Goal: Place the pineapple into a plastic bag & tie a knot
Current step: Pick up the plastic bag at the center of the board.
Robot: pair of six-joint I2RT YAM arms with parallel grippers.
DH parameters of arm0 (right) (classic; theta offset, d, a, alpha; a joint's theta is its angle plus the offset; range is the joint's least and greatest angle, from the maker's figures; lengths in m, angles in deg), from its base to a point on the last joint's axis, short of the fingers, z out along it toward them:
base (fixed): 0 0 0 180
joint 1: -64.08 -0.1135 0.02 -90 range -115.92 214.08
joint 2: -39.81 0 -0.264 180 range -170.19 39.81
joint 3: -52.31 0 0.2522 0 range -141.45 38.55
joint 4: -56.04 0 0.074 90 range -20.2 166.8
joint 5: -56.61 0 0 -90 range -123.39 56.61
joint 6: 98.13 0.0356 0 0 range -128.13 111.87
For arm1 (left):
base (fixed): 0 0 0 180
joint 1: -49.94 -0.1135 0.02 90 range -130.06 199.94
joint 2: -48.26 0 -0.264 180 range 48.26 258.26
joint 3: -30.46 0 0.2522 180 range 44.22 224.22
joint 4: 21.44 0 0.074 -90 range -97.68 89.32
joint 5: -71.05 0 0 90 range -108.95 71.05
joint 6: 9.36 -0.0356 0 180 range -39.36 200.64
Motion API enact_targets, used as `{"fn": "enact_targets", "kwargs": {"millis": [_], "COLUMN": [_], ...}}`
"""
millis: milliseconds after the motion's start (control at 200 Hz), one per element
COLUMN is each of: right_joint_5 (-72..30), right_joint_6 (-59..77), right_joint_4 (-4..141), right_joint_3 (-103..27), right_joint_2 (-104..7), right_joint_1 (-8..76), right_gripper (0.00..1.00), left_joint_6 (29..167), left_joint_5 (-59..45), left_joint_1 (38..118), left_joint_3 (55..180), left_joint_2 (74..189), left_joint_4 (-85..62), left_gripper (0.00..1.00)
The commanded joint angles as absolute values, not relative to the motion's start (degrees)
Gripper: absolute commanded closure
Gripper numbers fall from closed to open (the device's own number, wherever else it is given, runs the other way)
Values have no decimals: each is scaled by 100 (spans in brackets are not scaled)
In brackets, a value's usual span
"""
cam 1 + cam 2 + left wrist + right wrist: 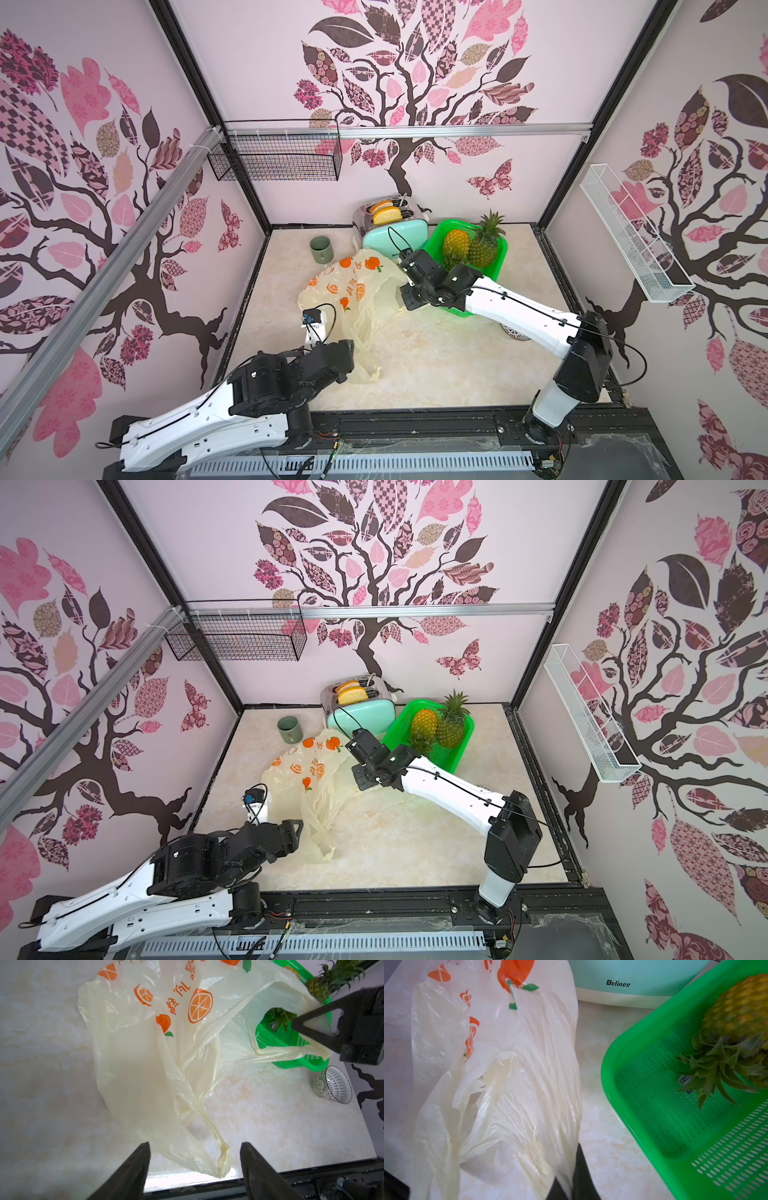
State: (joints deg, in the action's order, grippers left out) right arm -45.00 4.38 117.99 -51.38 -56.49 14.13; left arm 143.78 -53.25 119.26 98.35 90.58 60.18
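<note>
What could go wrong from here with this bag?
1. The left gripper stands open, the handle loose below its jaws; pulling with the right gripper alone would likely drag the plastic bag instead of opening it.
2. The thin film pinched there may slip or tear.
3. Both pineapples sit in the green basket; their spiky crowns could snag the film.

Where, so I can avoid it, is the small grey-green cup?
In both top views the small grey-green cup stands upright near the back wall, left of the mint-green toaster and just behind the pale-yellow printed plastic bag.
</note>
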Motion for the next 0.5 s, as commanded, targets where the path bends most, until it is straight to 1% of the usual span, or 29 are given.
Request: {"fn": "enact_targets", "kwargs": {"millis": [0,70,125,215,330,410,450,495], "right_joint_5": [-4400,-4473,-4458,-4219,-3620,-3425,-3372,-3314], "right_joint_6": [803,964,1081,1291,1514,1581,1595,1595], "right_joint_4": [12621,12802,12927,12943,12641,12538,12526,12518], "right_joint_3": [-5580,-5797,-5983,-6038,-5602,-5369,-5318,-5277], "right_joint_2": [-5497,-5484,-5501,-5499,-5420,-5397,-5406,-5423], "right_joint_1": [1434,1440,1451,1525,1698,1749,1758,1761], "right_gripper": [100,100,100,100,100,100,100,100], "left_joint_6": [13634,13347,13224,13169,13017,12966,12904,12796], "left_joint_5": [-4669,-4357,-4182,-4016,-3700,-3565,-3564,-3582], "left_joint_1": [11897,11897,11902,11930,12015,12041,12068,12077], "left_joint_3": [10184,10376,10455,10418,10050,9857,9829,9842], "left_joint_2": [9615,10021,10309,10642,10812,10959,11031,11125], "left_joint_4": [5498,5373,5360,5237,4640,4498,4481,4492], "left_gripper": [19,14,12,12,14,14,12,7]}}
